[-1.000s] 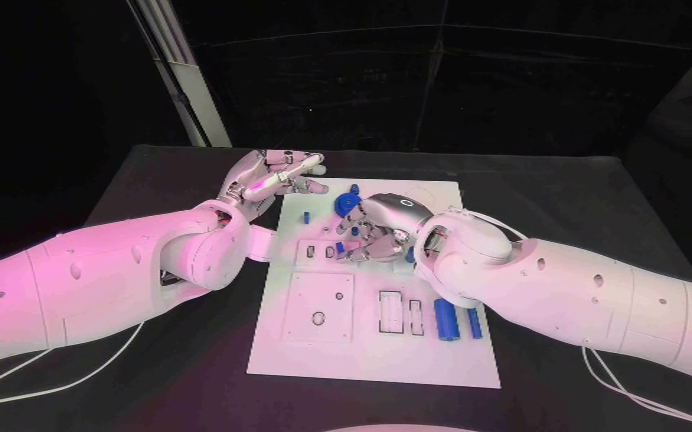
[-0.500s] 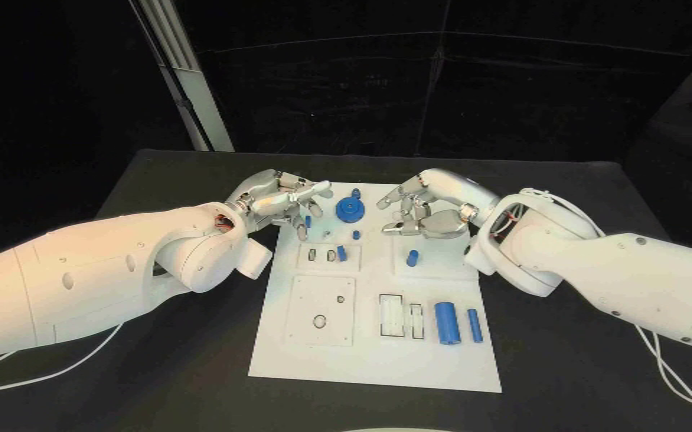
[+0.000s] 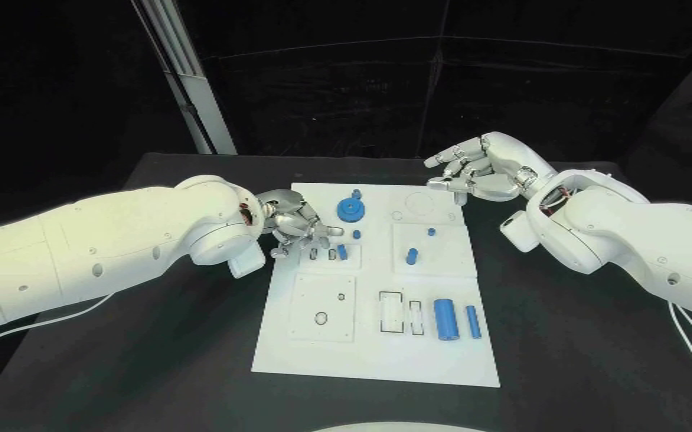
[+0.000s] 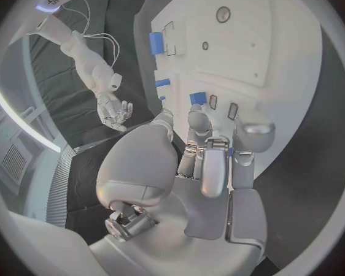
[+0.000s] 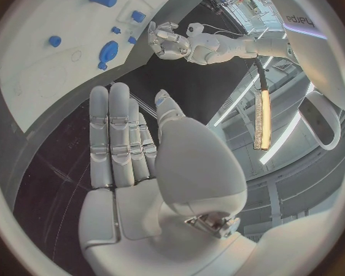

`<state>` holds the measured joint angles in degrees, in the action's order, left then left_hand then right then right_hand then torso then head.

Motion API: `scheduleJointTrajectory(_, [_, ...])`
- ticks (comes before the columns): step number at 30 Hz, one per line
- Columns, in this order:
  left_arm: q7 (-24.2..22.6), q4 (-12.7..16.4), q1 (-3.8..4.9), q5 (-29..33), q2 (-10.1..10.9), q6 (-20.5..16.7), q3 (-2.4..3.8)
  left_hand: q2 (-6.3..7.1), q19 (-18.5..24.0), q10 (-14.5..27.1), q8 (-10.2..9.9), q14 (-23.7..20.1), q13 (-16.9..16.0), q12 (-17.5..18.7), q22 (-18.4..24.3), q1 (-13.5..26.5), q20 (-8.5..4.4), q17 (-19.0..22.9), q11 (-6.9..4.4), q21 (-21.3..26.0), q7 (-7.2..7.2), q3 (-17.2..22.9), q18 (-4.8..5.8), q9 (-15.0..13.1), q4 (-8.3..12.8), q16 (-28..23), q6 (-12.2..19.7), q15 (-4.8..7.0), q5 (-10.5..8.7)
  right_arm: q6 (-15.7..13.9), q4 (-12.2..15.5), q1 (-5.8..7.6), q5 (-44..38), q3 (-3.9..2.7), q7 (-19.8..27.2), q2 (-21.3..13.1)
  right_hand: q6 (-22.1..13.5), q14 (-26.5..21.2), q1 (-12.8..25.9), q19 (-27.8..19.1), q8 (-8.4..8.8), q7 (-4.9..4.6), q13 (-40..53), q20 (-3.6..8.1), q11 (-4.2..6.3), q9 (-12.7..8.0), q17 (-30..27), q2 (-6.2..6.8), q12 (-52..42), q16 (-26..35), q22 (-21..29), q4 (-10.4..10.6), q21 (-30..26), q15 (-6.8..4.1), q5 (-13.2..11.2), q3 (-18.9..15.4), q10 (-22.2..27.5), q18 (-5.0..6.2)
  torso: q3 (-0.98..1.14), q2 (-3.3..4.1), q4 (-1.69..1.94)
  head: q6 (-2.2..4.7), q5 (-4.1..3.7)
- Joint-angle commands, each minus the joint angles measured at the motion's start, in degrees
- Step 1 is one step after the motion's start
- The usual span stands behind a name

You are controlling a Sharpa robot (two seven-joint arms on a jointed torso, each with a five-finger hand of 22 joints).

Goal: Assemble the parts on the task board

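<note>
The white task board (image 3: 325, 347) lies in the middle of the black table. On it stand a blue gear-like disc (image 3: 351, 212), small blue pegs (image 3: 430, 231) and an oblong piece (image 3: 411, 255). A blue cylinder (image 3: 446, 320) and a thin bar (image 3: 473, 323) lie near the front right. My left hand (image 3: 296, 224) hangs over the board's left edge with its fingers (image 4: 215, 165) curled. A sliver of blue (image 4: 229, 152) shows between them, and I cannot tell whether it is gripped. My right hand (image 3: 483, 170) hovers past the board's far right corner, fingers (image 5: 115, 135) straight and apart from the thumb, holding nothing.
One small blue piece sits beside two empty slots just in front of my left fingers. Rectangular recesses (image 3: 392, 312) and a square plate with holes (image 3: 320, 307) take up the board's near half. Black table (image 3: 577, 352) surrounds the board. A pale post (image 3: 180, 62) stands at the back left.
My right hand rose from the middle of the board and drew back to the far right. My left hand came down from the far left corner to the board's left edge and curled.
</note>
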<state>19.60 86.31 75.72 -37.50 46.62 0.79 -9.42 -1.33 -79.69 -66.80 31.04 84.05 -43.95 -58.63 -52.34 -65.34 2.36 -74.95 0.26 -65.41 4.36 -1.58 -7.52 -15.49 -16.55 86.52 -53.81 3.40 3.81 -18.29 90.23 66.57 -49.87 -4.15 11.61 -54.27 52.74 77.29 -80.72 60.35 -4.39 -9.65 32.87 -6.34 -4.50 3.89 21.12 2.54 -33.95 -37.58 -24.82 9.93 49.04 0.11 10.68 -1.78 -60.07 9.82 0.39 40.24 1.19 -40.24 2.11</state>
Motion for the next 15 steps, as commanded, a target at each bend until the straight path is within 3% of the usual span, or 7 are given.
scheduleJointTrajectory(1, [9.5,-0.7,0.38,-7.0,-1.2,4.5,0.05,-0.45,-0.8,-0.9,2.2,5.0,-2.5,-2.4,-2.8,0.8,-0.12,-10.8,-0.28,-2.1,-0.16,-1.4,1.21,-1.4,-0.1,0.7,0.7,0.5,-0.33,-0.8,-0.2,0.17,4.0,-0.04,2.3,0.0,-0.2,0.1,-0.5,0.5,-0.2,-0.06,-0.5,0.04,-0.21,0.1,0.4,-0.07,0.3,0.5,0.5,0.0,-0.6,0.09,0.4,-0.4,-0.3,0.77,0.21,-0.24,-0.13,-0.17,0.19])
scheduleJointTrajectory(3, [10.6,-1.1,0.66,-7.5,-2.0,4.6,0.05,-0.59,-1.4,-1.6,4.3,5.2,-4.2,-4.1,-5.1,1.6,-0.3,-11.5,-0.53,-3.7,-0.51,-2.9,1.57,-2.7,0.0,1.2,1.1,0.76,-0.4,-0.7,-0.4,0.2,4.1,-0.05,2.4,0.0,-0.2,0.2,-0.6,0.8,-0.22,-0.05,-0.9,0.05,-0.21,0.0,0.8,-0.13,0.4,1.0,0.8,0.0,-1.1,0.1,0.5,-0.5,-0.4,0.76,0.09,-0.13,-0.08,-0.08,0.2])
scheduleJointTrajectory(6, [11.8,-1.7,1.12,-8.0,-3.4,4.4,0.05,-0.89,-2.2,-2.4,7.0,5.4,-6.0,-5.8,-8.2,2.4,-0.62,-12.5,-0.99,-5.9,-0.96,-4.9,2.04,-4.7,-0.1,1.9,1.7,1.04,-0.72,-0.6,-0.8,0.25,4.2,-0.05,2.4,0.1,-0.2,0.3,-0.7,1.0,-0.23,-0.05,-1.0,0.06,-0.2,0.1,0.9,-0.15,0.3,1.1,0.9,0.1,-1.3,0.09,0.6,-0.6,-0.4,0.76,0.18,-0.15,-0.16,-0.19,0.31])
scheduleJointTrajectory(15, [14.3,-4.5,1.87,-8.4,-7.4,5.7,0.04,-2.08,-3.2,-3.2,9.8,5.6,-7.5,-7.3,-12.0,1.2,-0.93,-13.5,-1.35,-8.5,-1.36,-6.4,2.66,-7.1,0.1,2.5,2.8,1.36,-0.47,-0.3,-1.6,0.29,4.2,-0.06,2.2,0.6,-0.2,0.5,-0.8,1.4,-0.29,-0.02,-1.4,0.09,-0.18,0.1,1.4,-0.23,0.3,1.6,1.3,0.1,-1.8,0.06,0.7,-0.8,-0.5,0.76,0.02,-0.05,-0.1,-0.32,0.11])
